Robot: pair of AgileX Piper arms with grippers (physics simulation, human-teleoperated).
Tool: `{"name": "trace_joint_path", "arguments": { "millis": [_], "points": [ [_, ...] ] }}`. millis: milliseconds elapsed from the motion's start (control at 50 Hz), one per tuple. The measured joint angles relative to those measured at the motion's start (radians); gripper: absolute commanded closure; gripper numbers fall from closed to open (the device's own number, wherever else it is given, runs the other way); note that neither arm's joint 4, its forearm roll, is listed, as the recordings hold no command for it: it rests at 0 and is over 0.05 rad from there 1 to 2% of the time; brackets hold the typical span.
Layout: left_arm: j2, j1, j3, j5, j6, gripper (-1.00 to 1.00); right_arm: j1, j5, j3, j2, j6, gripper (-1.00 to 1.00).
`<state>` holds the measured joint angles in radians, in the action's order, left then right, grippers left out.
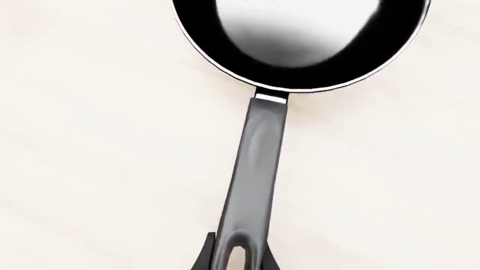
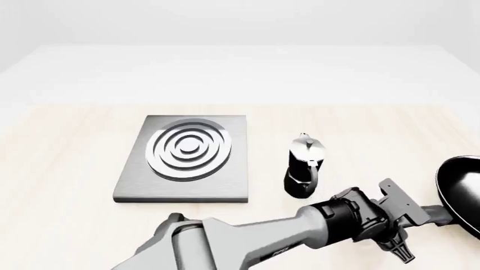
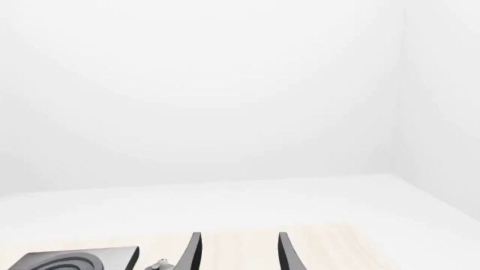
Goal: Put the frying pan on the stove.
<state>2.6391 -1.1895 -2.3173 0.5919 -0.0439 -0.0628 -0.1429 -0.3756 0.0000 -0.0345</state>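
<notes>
The black frying pan [image 2: 461, 191] lies at the table's far right edge, partly cut off in the front view. In the left wrist view its glossy bowl [image 1: 300, 39] is ahead, and its long grey handle [image 1: 259, 157] runs back to my left gripper [image 1: 236, 254]. That gripper's fingers [image 1: 202, 260] press both sides of the handle's holed end. In the front view my left arm reaches across to the right, its gripper [image 2: 424, 216] at the handle. The grey stove [image 2: 188, 152] with silver rings lies left of centre. My right gripper [image 3: 238, 253] is open, empty and held high.
A black-and-silver moka pot [image 2: 304, 166] stands between the stove and the pan, just beyond my left forearm. The stove's corner [image 3: 75, 260] and the pot's top [image 3: 157, 265] show at the edge of the right wrist view.
</notes>
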Motion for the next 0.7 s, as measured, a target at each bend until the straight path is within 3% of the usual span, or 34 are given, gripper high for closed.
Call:
{"name": "trace_joint_path", "arguments": {
  "millis": [240, 340, 440, 700],
  "points": [
    [-0.011, 0.014, -0.027, -0.026, 0.015, 1.0, 0.002, -0.014, -0.015, 0.0, 0.002, -1.0],
    [-0.093, 0.017, 0.114, -0.089, 0.021, 1.0, 0.002, -0.023, -0.025, 0.0, 0.003, -1.0],
    [-0.152, 0.024, 0.2, -0.125, 0.029, 1.0, 0.003, -0.026, -0.029, 0.0, 0.004, -1.0],
    [-0.229, 0.056, 0.267, -0.146, 0.047, 1.0, 0.003, -0.028, -0.032, 0.0, 0.003, -1.0]
  ]
}}
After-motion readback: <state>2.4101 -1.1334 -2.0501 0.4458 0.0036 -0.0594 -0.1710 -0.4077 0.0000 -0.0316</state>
